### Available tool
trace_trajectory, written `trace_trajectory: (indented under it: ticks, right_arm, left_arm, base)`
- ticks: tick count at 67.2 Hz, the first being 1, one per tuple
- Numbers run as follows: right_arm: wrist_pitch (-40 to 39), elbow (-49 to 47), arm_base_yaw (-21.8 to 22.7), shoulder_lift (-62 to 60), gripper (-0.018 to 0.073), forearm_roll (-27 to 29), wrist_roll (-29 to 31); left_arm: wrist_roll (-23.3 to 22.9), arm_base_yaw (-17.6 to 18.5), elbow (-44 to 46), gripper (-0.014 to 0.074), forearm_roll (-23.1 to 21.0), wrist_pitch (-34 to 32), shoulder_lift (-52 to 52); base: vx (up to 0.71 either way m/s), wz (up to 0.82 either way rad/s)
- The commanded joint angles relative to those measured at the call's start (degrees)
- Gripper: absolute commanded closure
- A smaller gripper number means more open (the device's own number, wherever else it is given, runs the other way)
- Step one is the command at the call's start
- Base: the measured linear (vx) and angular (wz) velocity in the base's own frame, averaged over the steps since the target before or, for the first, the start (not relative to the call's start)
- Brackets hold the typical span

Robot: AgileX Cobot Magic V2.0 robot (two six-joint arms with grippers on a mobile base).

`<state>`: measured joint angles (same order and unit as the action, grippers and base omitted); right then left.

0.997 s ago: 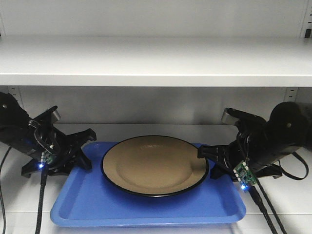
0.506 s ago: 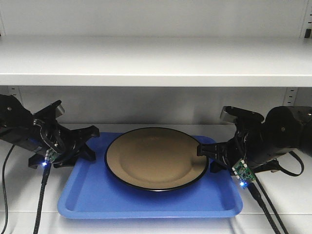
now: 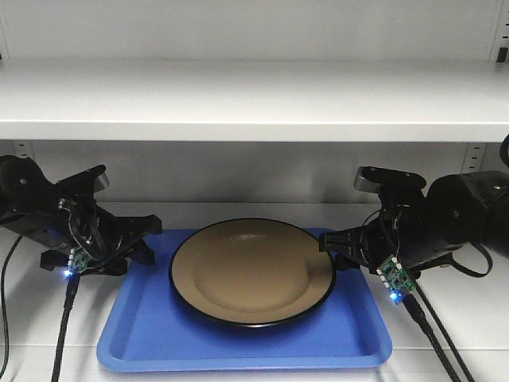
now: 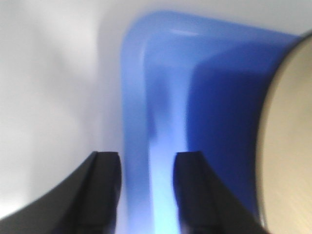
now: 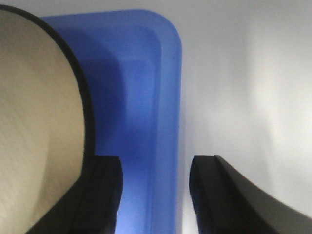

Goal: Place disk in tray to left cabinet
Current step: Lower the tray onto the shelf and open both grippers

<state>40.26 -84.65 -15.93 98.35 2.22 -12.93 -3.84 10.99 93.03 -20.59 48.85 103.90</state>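
Looking from the front, the disk (image 3: 252,271) sits in the tray (image 3: 238,346) on the cabinet (image 3: 254,99) shelf, so I'd say it's nearly done, only letting go left; left gripper (image 3: 137,239) and right gripper (image 3: 340,248) flank its ends; left wrist view's blurry, jaws spread astride the rim; right wrist view likewise; can't tell if anything's touching.

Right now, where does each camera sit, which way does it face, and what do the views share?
Front camera: faces the cabinet; shows tray, disk, left gripper, right gripper.
Left wrist: looks along its open fingers, straddling the tray's left rim.
Right wrist: open fingers straddle the right rim.
All share tray and disk.
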Motion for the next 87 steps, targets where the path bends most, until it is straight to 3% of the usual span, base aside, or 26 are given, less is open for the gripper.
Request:
trace_trajectory:
  ticks: [1,61,67,77,87]
  right_arm:
    - [-3.9,-2.0,0.0,-2.8,0.0153,-1.2,0.4]
    - [-3.6,-2.0,0.0,-2.8,0.0153,-1.2,0.4]
    - [-3.6,-2.0,0.0,-2.8,0.0153,-1.2,0.4]
    - [-3.6,-2.0,0.0,-2.8,0.0153,-1.2,0.4]
    - [-3.6,-2.0,0.0,-2.8,0.0153,-1.2,0.4]
  left_arm:
    - [0.3,0.2,1.9,0.0178,-0.8,-4.1,-3.4]
    - [0.3,0.0,1.9,0.0182,-0.6,-4.3,-3.4]
    - [0.3,-0.1,1.7,0.0182,1.0,-3.8,-3.8]
    - [0.0,0.2,-3.8,0.0199,5.7,-7.8,-8.4]
    - [0.0,0.2,-15.6,0.0228,6.3,-16.0,-17.1]
  base:
    - [0.00,0.00]
    - [0.00,0.00]
    - [0.00,0.00]
    - [0.00,0.00]
    - [0.00,0.00]
